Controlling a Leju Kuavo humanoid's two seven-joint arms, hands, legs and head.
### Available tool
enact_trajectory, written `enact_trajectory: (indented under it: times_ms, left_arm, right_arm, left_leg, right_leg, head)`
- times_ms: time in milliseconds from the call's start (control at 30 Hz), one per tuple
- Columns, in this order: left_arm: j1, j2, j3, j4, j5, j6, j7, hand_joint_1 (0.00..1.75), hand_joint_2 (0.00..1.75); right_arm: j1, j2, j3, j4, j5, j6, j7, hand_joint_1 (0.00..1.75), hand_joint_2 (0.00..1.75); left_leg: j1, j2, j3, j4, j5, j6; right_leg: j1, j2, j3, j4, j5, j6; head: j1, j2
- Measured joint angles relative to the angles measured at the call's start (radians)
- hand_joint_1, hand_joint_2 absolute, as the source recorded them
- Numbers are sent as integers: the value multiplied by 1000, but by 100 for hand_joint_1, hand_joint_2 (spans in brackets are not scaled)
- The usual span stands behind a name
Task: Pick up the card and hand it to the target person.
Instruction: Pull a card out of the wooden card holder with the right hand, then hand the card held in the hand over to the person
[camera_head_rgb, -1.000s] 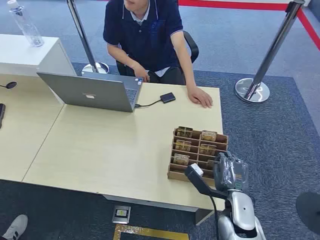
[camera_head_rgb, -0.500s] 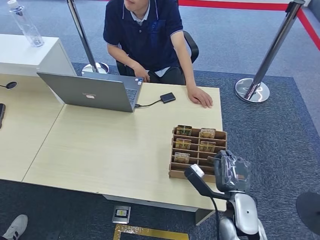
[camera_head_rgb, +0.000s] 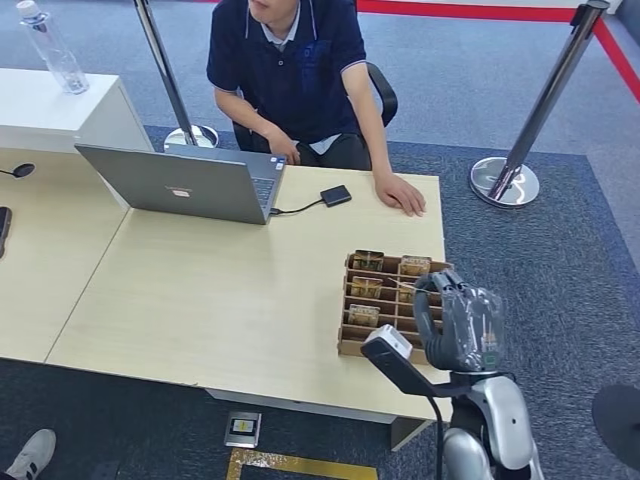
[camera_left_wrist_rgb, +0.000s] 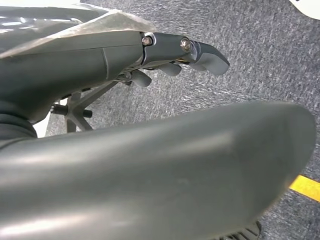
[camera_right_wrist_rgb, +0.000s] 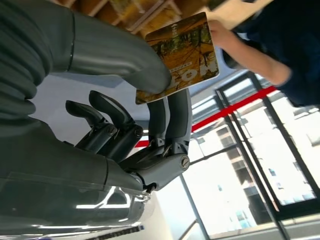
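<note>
Right hand (camera_head_rgb: 456, 325): nearest the robot, raised just over the near right corner of the card rack; thumb and fingers (camera_right_wrist_rgb: 177, 117) pinch the card.
Card (camera_right_wrist_rgb: 180, 56): clamped by one edge between the thumb and the fingers, most of its printed face left free, probably so the person can take the far end.
Left hand (camera_left_wrist_rgb: 181, 55): hangs low over the carpet, fingers loosely out, nothing in it.
Card rack (camera_head_rgb: 370, 300): just beyond and beside the right hand, wooden slots keeping other cards upright for easy pinching.
Person's hand (camera_head_rgb: 402, 192): farther off, flat on the table (camera_head_rgb: 211, 290) past the rack, within handing reach.
Laptop (camera_head_rgb: 181, 182): farthest, well away to the left.
</note>
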Motion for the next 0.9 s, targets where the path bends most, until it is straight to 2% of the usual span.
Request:
enact_trajectory:
  times_ms: [333,433,600,733,900]
  left_arm:
    - [-6,-8,1,3,0,5,-11,0,0]
    - [-12,-11,1,4,-2,10,-8,0,0]
    - [-12,-15,1,5,-5,18,-1,0,0]
    - [-12,-16,1,7,-6,19,-1,0,0]
    - [-11,-17,1,8,-14,19,6,0,0]
  right_arm:
    - [-264,94,59,202,-39,-22,21,175,175]
    - [-376,130,60,315,-42,-57,29,175,175]
    - [-495,169,58,472,-36,-150,58,175,175]
    - [-532,181,40,532,-50,-250,65,175,175]
    - [-533,182,4,552,-51,-276,65,175,175]
  left_leg:
    - [0,2,-2,0,3,-1]
    - [0,4,-3,1,5,-1]
    - [0,4,-3,1,6,-1]
    - [0,4,-3,1,6,-1]
    - [0,4,-4,1,6,-1]
  right_leg:
    - [0,1,-3,2,4,-1]
    - [0,2,-4,2,5,-1]
    - [0,2,-5,3,6,-1]
    - [0,2,-5,2,6,0]
    - [0,2,-5,2,6,0]
  head:
    - [0,0]
    - [0,0]
    - [0,0]
    - [0,0]
    - [0,0]
